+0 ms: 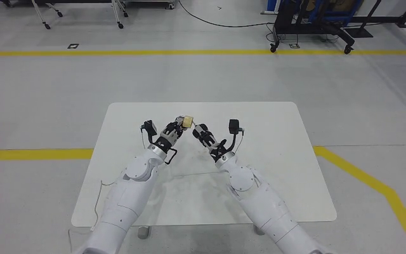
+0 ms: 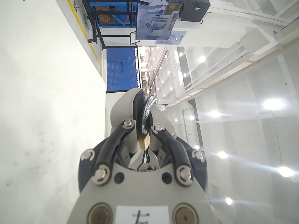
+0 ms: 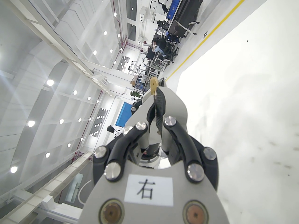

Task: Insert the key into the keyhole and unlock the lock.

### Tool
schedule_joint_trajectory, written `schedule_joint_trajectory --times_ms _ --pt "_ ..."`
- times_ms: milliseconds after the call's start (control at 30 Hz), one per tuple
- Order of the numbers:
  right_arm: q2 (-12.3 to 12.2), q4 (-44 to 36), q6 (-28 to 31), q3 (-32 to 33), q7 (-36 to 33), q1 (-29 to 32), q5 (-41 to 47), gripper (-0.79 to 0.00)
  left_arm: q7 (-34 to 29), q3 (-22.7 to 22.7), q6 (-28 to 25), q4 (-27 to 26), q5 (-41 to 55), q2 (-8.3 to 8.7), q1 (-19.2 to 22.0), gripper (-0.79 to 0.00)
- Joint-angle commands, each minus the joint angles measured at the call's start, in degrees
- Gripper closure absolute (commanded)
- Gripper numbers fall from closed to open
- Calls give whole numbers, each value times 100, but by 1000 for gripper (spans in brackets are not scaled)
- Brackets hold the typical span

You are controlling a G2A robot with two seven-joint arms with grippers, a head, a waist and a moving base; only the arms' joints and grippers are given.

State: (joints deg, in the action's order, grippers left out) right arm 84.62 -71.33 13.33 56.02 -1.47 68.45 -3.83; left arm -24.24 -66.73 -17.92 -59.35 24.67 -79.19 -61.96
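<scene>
Both your arms are raised over the table (image 1: 285, 165), wrists angled inward and tips just beside each other. The left gripper (image 1: 178, 126) is clamped on 1 lock (image 1: 186, 120), shackle outward. The right gripper (image 1: 200, 131) is pinched on 1 key (image 3: 153, 85). You cannot tell if key and lock touch.

A brass padlock (image 1: 185, 120) with a silver shackle sits clamped in the left gripper (image 1: 178, 125); a small brass key (image 3: 153, 86), pinched in the right gripper (image 1: 199, 131), pokes out near it at 4 o'clock
</scene>
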Motion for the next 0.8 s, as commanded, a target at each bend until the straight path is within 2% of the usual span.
schedule_joint_trajectory --times_ms 0,233,500,767 --pt "1 -13 12 7 -17 14 -36 0 12 -9 8 -1 -1 -2 -1 0" --pt "-64 -180 122 208 -291 161 -169 0 -132 -125 167 152 -139 29 176 0" --pt "-241 -761 -123 600 -1504 594 12 0 -988 -306 710 459 -42 107 463 0" --pt "-230 -703 -212 537 -1525 569 110 0 -1208 -245 604 533 29 89 483 0"
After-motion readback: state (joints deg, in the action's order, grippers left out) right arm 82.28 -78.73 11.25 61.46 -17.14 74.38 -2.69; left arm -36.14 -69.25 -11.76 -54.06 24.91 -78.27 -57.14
